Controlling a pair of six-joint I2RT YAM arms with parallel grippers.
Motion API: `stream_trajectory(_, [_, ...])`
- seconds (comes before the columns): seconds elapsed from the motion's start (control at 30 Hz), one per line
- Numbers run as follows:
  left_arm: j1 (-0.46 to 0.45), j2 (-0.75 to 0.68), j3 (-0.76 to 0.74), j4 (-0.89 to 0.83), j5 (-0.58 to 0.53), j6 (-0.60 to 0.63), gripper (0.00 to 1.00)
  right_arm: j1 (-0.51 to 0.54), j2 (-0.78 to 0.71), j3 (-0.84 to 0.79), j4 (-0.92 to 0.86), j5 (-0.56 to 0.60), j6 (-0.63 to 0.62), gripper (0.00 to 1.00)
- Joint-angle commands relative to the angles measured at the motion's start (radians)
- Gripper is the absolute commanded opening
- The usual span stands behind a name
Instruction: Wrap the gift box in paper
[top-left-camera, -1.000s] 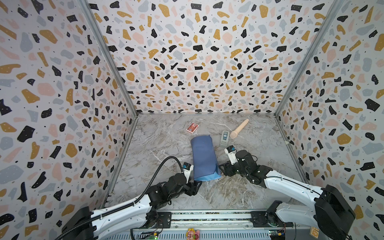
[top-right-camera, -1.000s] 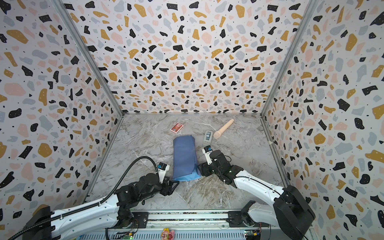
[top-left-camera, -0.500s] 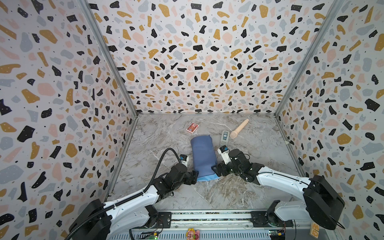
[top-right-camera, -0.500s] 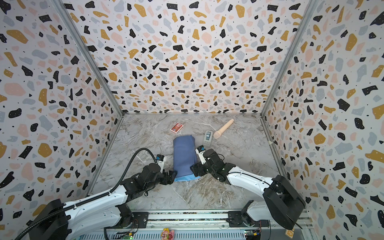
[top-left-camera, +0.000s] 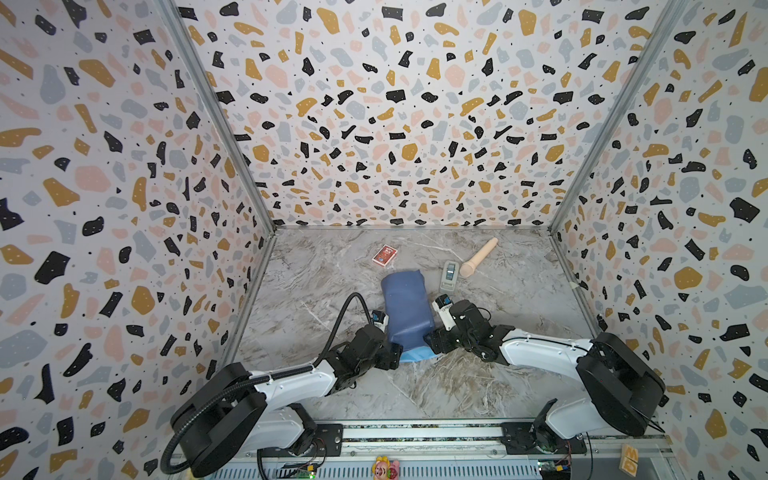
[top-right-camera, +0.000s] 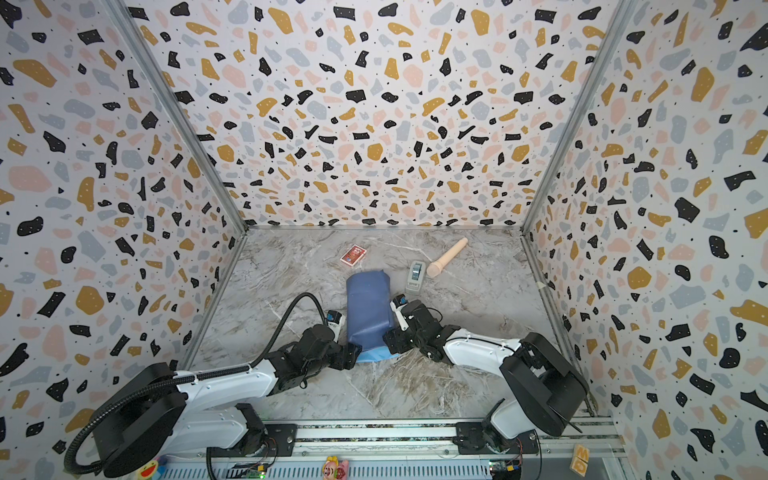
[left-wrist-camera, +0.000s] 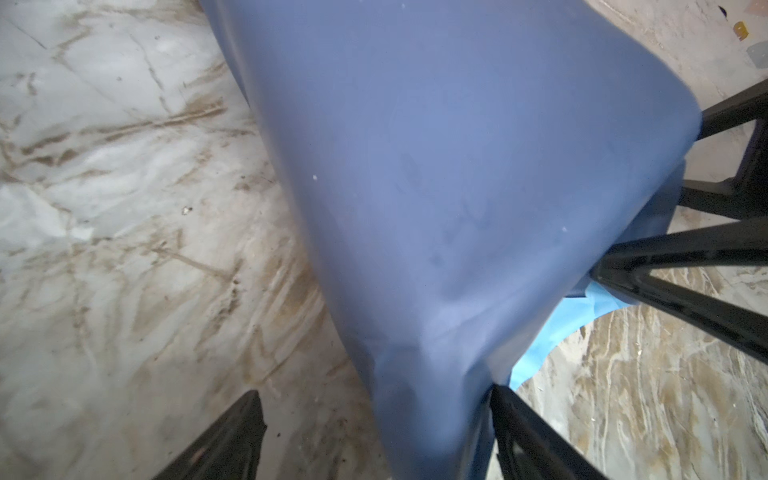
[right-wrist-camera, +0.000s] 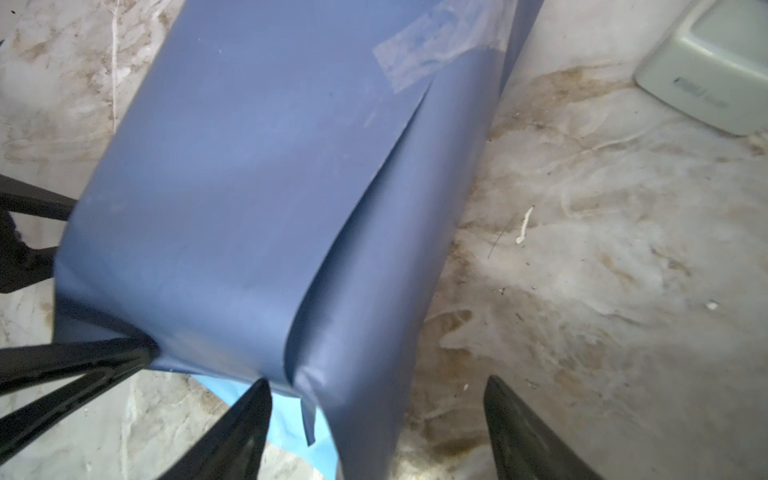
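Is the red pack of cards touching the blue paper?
No, in a top view the red card pack lies apart from the paper, with bare tabletop showing between them.

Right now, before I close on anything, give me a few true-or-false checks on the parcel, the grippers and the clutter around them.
1. No bare gift box shows past the paper. True.
2. A strip of clear tape lies across the paper's seam. True.
3. Both grippers are shut. False: the left gripper and the right gripper stand open at the parcel's near end.
4. The red pack sits on top of the parcel. False: the card pack lies on the table behind the parcel, apart from it.
5. The tape dispenser lies on the table, held by neither gripper. True.
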Motion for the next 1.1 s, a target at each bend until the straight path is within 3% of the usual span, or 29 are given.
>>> stream_trajectory(0.0, [0.006, 0.027, 0.006, 0.083, -0.033, 0.010, 0.83, -0.004, 0.014, 0.015, 0.033, 0.001, -0.005, 0.78])
stream_trajectory(0.37, [0.005, 0.132, 0.017, 0.132, -0.059, 0.013, 0.74, -0.016, 0.065, 0.018, 0.069, -0.002, 0.006, 0.73])
stream_trajectory(0.73, [0.007, -0.021, 0.005, 0.046, -0.072, -0.013, 0.79, -0.021, 0.069, 0.018, 0.067, -0.006, 0.007, 0.72])
stream_trajectory(0.87, [0.005, 0.007, 0.007, 0.045, -0.114, 0.006, 0.68, -0.020, 0.074, 0.020, 0.072, -0.010, 0.009, 0.71])
stream_trajectory(1.07, [0.006, 0.093, 0.033, 0.075, -0.091, 0.013, 0.55, -0.024, 0.078, 0.022, 0.074, -0.013, 0.009, 0.71])
